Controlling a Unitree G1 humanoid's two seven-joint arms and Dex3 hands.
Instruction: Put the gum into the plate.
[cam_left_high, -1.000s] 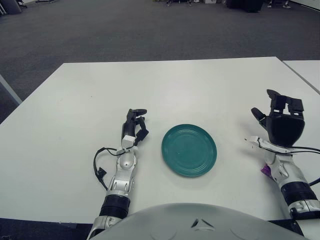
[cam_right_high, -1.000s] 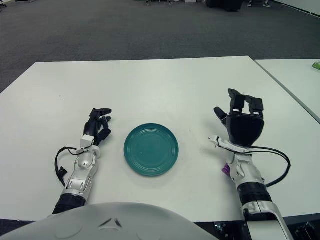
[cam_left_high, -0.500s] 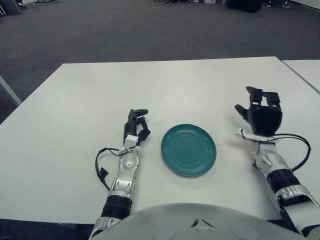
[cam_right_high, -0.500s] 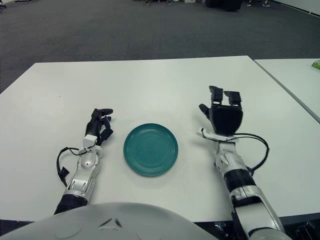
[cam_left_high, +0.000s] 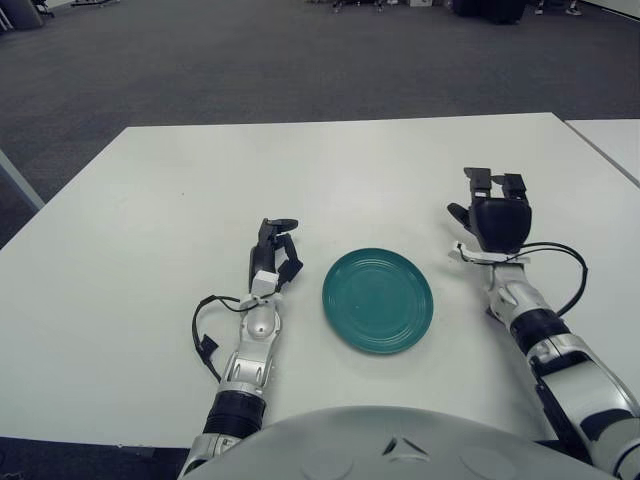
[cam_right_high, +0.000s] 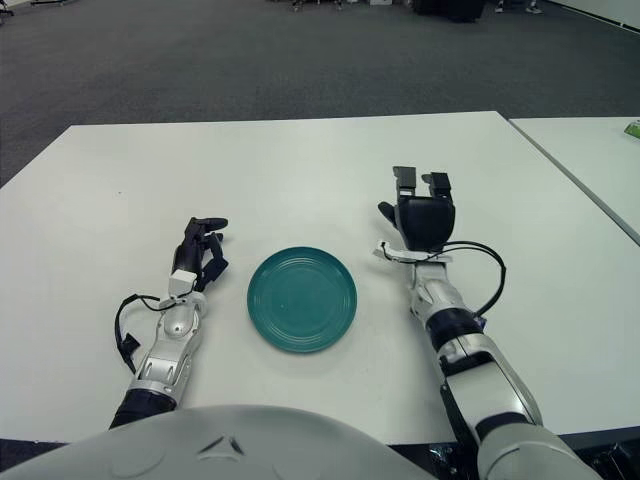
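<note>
The right hand (cam_left_high: 492, 215) is hovering to the right of a teal plate (cam_left_high: 333, 300), held upright with the dark back of its palm facing the camera. Its three fingers (cam_left_high: 477, 180) are pointing up and away from the robot, slightly apart, and they are gripping nothing. A black cable (cam_left_high: 565, 262) is looping out from its wrist and curving back toward the forearm.

The left hand (cam_left_high: 272, 250) is showing just left of the plate, near but not touching its rim. Its forearm is stretching along the white table (cam_left_high: 140, 230) toward the far edge. Its fingers are loosely bent, relaxed rather than clenched, and they too are holding nothing. A thin black wire (cam_left_high: 200, 325) is curling beside that wrist.

The round plate is sitting flat near the middle of the table, between the two hands, with faint rings showing on its inner surface and nothing lying in it.

The gum is not showing clearly in either view, so its place, the direction it is pointing and the lie of its long axis cannot be told.

A second white table (cam_left_high: 612, 140) is standing just beyond the right edge of the first one. Dark grey carpet (cam_left_high: 300, 60) is filling the background. The robot's grey rounded body (cam_left_high: 390, 445) is filling the bottom of both views.
</note>
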